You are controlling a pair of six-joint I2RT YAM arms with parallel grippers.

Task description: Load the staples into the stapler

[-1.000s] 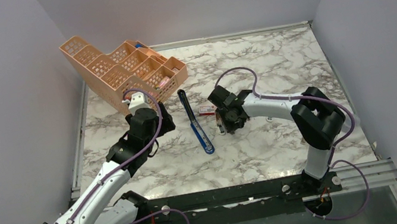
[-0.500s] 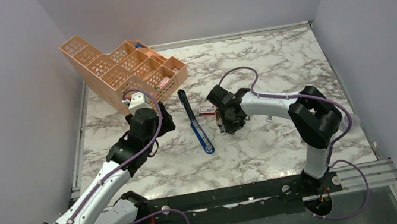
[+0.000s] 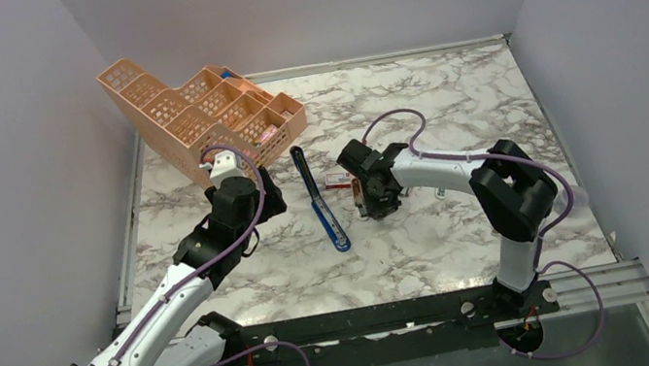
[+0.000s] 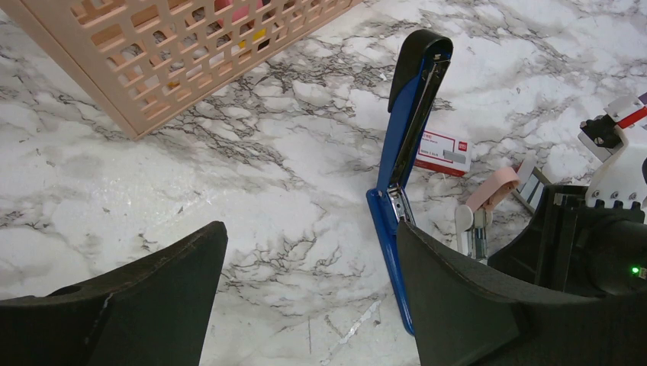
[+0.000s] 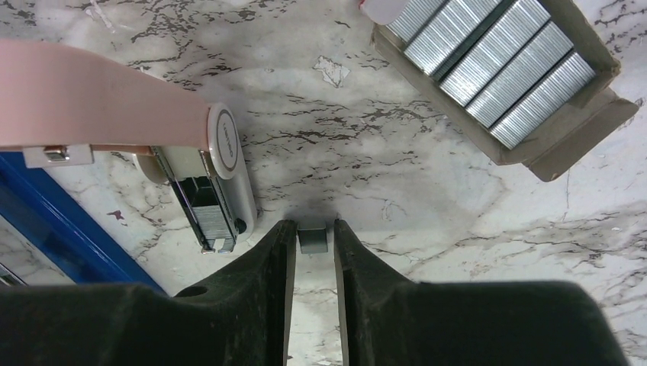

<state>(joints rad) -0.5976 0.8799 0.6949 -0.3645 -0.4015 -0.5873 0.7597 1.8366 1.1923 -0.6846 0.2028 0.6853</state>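
One silvery-grey ribbed staples block between right gripper's slightly open fingers; slim blue stapler lies just leftward, long axis far-to-near. Left gripper apart, empty.

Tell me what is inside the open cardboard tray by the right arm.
Silvery staple strips lie side by side, filling the cardboard tray. Anything beneath them is covered, and the tray's far end is cut off in the right wrist view.
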